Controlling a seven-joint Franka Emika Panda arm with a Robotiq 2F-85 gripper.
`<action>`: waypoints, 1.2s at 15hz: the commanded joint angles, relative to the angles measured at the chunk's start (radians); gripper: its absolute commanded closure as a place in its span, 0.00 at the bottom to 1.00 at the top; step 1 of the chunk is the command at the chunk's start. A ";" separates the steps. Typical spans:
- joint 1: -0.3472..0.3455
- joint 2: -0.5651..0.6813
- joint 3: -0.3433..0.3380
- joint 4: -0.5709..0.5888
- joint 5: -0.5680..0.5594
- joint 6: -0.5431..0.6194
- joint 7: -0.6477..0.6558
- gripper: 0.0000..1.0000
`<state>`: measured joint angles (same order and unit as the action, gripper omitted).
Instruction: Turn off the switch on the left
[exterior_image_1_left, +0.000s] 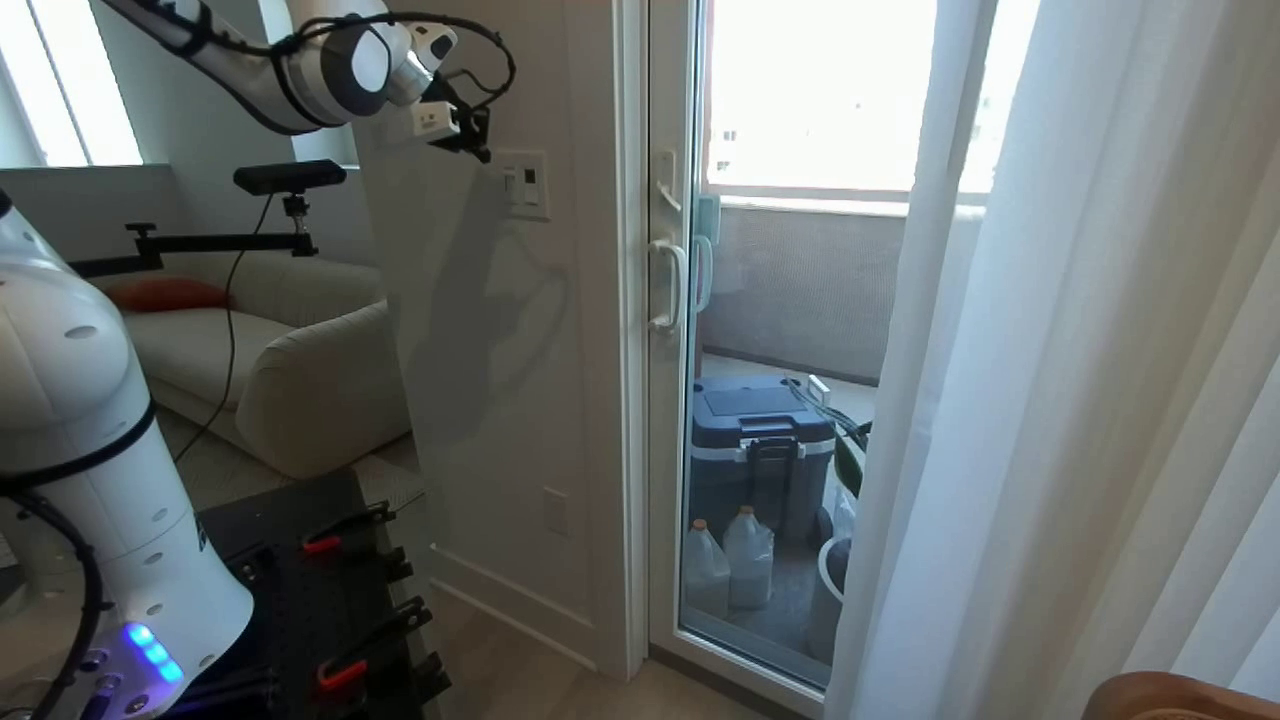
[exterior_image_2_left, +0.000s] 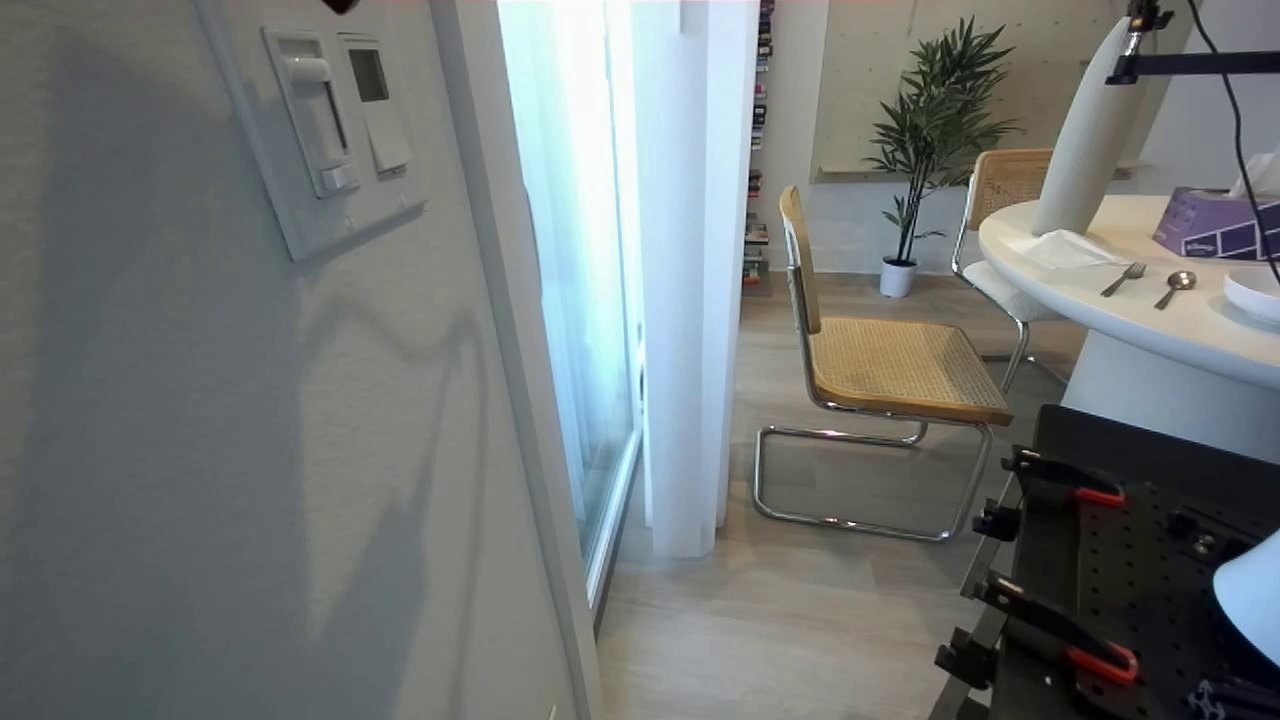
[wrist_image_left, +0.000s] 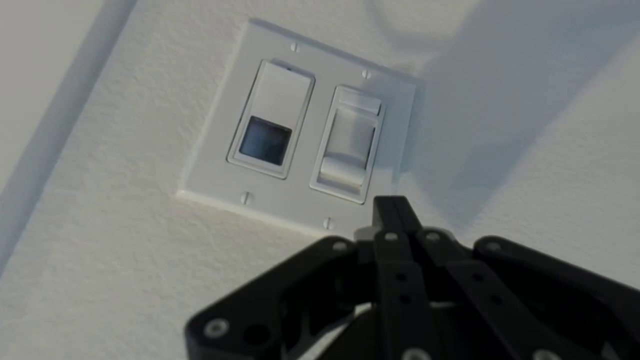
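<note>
The gripper (wrist_image_left: 393, 199) was clenched on nothing, its tips (wrist_image_left: 384, 215) near the top edge of the plate (wrist_image_left: 318, 110), seemingly without contact. The switch (exterior_image_2_left: 312, 115), at the plate's left in both exterior views, had its knob (exterior_image_2_left: 307, 70) at the upper end of its travel, so turning it off probably called for seating the tips above that knob and driving it straight down, pressing lightly. Farther across, the paddle (wrist_image_left: 281, 95) was best given a wide berth.
</note>
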<state>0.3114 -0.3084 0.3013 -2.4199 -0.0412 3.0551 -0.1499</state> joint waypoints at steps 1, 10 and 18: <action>-0.072 0.035 0.061 0.029 -0.038 0.032 0.043 1.00; -0.229 0.068 0.207 0.059 -0.038 0.066 0.049 1.00; -0.388 0.060 0.348 0.069 -0.032 0.048 0.072 1.00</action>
<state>-0.0163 -0.2552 0.6025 -2.3690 -0.0417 3.0971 -0.1230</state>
